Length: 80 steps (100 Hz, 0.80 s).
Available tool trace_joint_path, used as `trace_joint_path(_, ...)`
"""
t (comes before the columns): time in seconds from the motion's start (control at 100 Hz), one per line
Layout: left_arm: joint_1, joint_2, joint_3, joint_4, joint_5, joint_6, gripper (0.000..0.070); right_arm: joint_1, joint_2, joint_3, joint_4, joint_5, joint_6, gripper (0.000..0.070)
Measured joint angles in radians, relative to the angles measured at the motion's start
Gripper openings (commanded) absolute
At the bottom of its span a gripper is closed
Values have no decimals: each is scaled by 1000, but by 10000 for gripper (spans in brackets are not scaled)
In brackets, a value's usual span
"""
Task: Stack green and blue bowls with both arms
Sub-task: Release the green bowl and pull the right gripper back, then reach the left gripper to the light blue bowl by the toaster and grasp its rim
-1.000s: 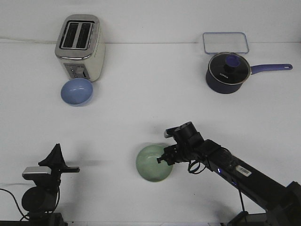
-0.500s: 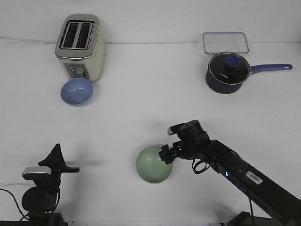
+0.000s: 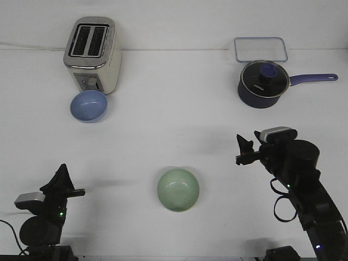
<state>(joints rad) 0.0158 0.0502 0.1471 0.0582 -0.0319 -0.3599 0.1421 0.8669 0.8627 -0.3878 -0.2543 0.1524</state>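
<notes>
The pale green bowl [image 3: 178, 190] sits upright on the table near the front centre, with nothing touching it. The blue bowl [image 3: 88, 105] rests far back on the left, just in front of the toaster. My right gripper [image 3: 243, 150] hangs to the right of the green bowl and well clear of it, its fingers apart and empty. My left gripper [image 3: 61, 184] is low at the front left corner, far from both bowls; its jaws are seen side-on, so their gap does not show.
A cream toaster [image 3: 92, 54] stands at the back left, right behind the blue bowl. A dark navy saucepan [image 3: 262, 82] with a glass lid and a clear flat container [image 3: 260, 49] are at the back right.
My right gripper has let go of the green bowl's rim and pulled back to the right and up. The left arm has barely moved. Both bowls stay where they were.
</notes>
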Motion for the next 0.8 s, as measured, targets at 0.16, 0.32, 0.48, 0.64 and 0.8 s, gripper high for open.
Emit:
trace_joint_path(0.16, 3, 213, 234, -126, -28, -8, 15, -72, -141, -153, 48, 0, -14, 415)
trace_joint_path(0.32, 16, 557, 558, -294, -39, 39, 14, -103, -251, -286, 55, 0, -17, 415)
trace_joint_path(0.48, 29, 918, 859, -447, -40, 125, 71, -109, -303, -329, 48, -3, -14, 415)
trace_joint_path(0.64, 51, 1202, 1069, -526, -40, 155, 591, -109, -327, -329, 57, -4, -14, 415)
trace_joint_path(0.8, 73, 1398, 1217, -542, -16, 191, 626, -109, -328, -329, 56, -5, -14, 415)
